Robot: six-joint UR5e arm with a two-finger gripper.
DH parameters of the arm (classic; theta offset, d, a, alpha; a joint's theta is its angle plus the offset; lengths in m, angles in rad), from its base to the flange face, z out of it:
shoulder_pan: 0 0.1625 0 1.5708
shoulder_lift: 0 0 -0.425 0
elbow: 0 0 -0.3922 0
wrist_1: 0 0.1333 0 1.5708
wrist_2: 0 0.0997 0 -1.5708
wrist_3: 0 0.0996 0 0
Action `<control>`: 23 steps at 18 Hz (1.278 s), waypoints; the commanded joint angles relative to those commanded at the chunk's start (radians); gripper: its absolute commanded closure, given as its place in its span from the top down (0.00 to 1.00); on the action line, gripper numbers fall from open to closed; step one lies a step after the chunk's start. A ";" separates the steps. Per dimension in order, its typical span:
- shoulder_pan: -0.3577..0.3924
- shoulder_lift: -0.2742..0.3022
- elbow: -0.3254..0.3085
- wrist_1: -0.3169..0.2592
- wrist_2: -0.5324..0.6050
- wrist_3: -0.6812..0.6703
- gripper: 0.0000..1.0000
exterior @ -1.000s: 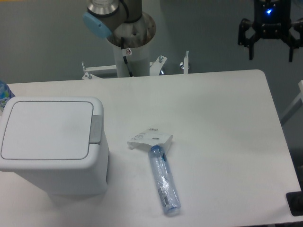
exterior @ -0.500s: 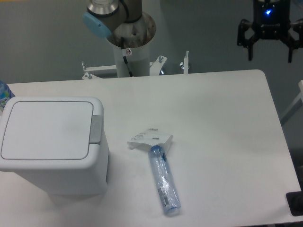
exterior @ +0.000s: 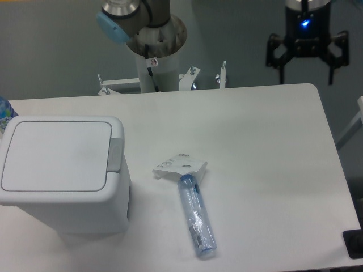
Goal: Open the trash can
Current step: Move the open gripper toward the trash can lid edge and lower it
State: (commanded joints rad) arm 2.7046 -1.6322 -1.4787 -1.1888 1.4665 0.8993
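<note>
The trash can (exterior: 62, 173) is a large boxy white bin at the left of the table. Its flat white lid (exterior: 55, 154) lies shut, with a grey push-button tab (exterior: 115, 154) on its right rim. My gripper (exterior: 305, 73) hangs open and empty high above the table's far right edge, far from the trash can. Its two black fingers (exterior: 280, 54) point down, spread wide.
A clear plastic bottle (exterior: 197, 216) lies on the table in front of centre, with a crumpled white wrapper (exterior: 180, 166) at its far end. The arm's base column (exterior: 156, 51) stands behind the far edge. A blue-patterned object (exterior: 4, 110) peeks in at the far left.
My gripper has moved to the left, toward the table's far edge. The trash can, bottle and wrapper have not moved.
</note>
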 joint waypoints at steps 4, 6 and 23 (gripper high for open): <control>-0.083 -0.006 -0.002 0.000 -0.002 -0.190 1.00; -0.117 -0.006 -0.002 0.000 -0.030 -0.281 1.00; -0.312 -0.072 0.000 0.069 -0.173 -0.715 1.00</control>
State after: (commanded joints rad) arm 2.3930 -1.7042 -1.4788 -1.1199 1.2931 0.1843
